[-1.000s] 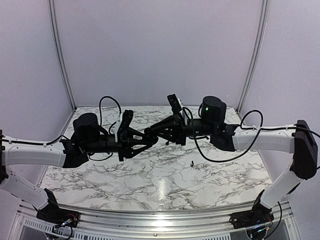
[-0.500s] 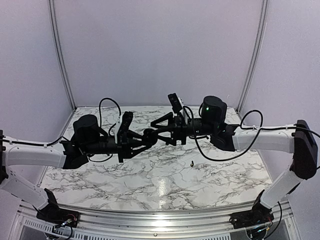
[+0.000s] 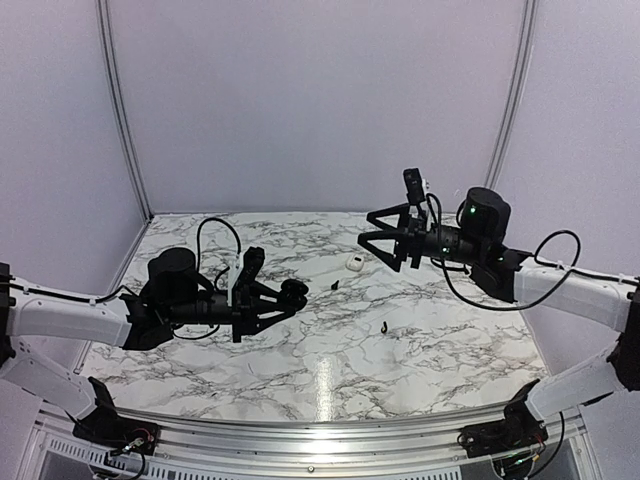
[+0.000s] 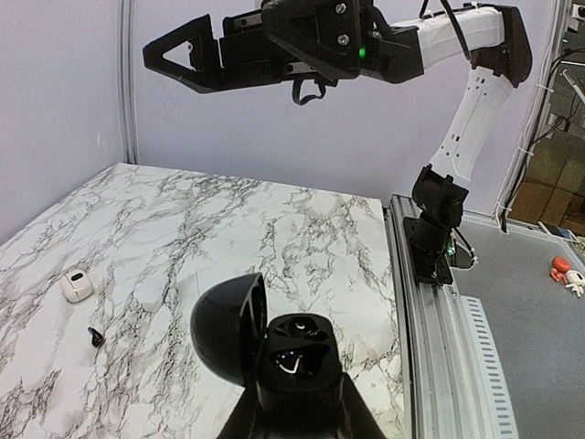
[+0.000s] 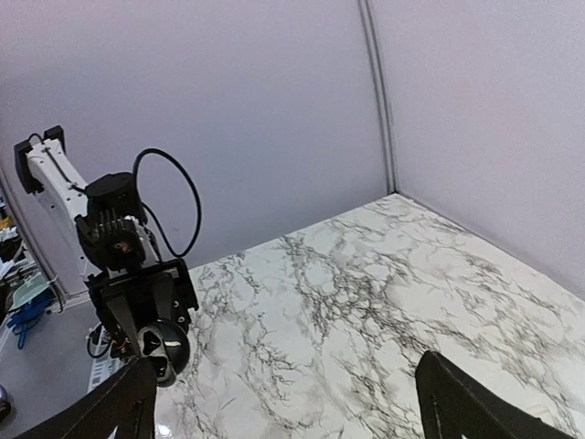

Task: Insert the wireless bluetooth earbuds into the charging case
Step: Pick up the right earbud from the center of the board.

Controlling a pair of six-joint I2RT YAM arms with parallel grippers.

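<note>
While 1 case (image 4: 292, 352) is clamped, 2 earbuds (image 3: 333, 286) (image 3: 385, 327) lie loose.

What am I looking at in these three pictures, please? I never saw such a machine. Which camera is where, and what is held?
It is a robot with two arms fixed at the near edge of a marble table. Each arm ends in a two-finger gripper. The wide picture comes from a camera above and behind the arms; the other two come from a camera on each wrist. The left gripper is shut on a black case, whose lid stands open. The right gripper is open, empty and raised above the table. On the table lie two tiny black earbuds and a small white object; I cannot tell what that is. Both earbuds are outside the case.
</note>
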